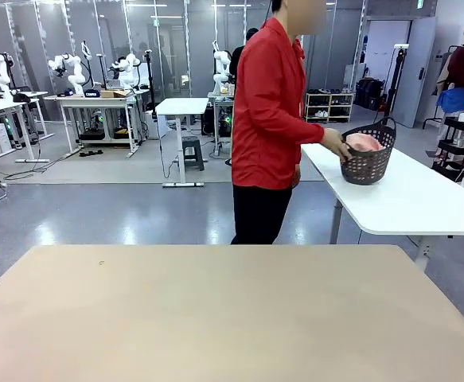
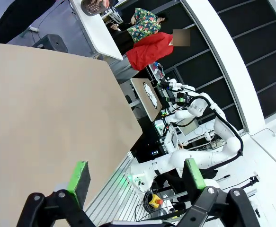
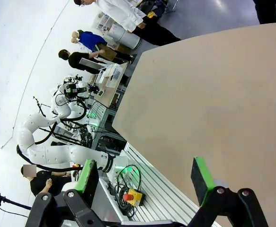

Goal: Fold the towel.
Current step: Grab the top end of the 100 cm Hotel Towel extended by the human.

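Trouble from here lies mostly in the handover, because the towel (image 1: 364,142) is not yet within the robot's reach. It sits bunched in a dark basket (image 1: 368,165) on the white side table (image 1: 423,199) at the far right, and the person's hand (image 1: 339,146) rests at the basket's rim. The beige work table (image 1: 232,318) in front of the arms carries nothing to fold. The left gripper (image 2: 137,171) hangs over an edge of that table with its jaws spread wide and nothing between the green pads. The right gripper (image 3: 145,172) is likewise spread and holds nothing.

If the towel lands on the work table as a heap, its corners and hem would probably be buried. A pinch could then catch several layers at once, and the fold would come out crooked. If it is set down too far across the table, the arms may have to stretch and grip poorly. If it lies over an edge, its own weight may drag it to the floor. An arm that starts moving while the person's hand is near the cloth risks striking that hand. Terry cloth likely clings to itself, so a dragged corner may bunch rather than slide flat.
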`<action>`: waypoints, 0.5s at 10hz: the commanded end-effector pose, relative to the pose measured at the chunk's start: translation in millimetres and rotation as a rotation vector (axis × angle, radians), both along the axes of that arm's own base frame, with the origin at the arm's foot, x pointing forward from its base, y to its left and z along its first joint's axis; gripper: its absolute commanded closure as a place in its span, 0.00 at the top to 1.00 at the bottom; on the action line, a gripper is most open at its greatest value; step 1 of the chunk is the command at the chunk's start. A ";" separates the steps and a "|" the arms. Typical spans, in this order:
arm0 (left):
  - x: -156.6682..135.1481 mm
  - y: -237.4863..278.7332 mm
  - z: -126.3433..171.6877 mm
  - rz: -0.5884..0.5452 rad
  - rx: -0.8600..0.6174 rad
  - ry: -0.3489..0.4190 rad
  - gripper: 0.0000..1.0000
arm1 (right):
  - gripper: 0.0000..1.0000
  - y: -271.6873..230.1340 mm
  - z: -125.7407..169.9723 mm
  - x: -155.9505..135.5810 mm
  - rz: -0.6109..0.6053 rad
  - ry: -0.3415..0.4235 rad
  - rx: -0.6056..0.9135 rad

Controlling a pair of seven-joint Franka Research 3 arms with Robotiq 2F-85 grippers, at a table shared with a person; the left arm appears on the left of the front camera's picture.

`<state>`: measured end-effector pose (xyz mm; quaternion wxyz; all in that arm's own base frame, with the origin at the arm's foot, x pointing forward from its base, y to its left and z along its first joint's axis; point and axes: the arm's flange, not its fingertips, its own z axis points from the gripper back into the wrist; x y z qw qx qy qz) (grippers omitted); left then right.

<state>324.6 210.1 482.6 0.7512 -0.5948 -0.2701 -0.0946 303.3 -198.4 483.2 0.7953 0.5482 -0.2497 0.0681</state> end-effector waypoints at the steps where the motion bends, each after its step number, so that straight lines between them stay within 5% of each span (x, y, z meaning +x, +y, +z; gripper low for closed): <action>1: -0.9 1.3 -0.1 -0.013 -0.011 -0.015 1.00 | 1.00 -0.8 1.3 1.9 0.003 -0.026 0.004; 5: -0.9 1.3 -0.1 -0.013 -0.011 -0.015 1.00 | 1.00 -0.8 1.3 1.9 0.003 -0.026 0.004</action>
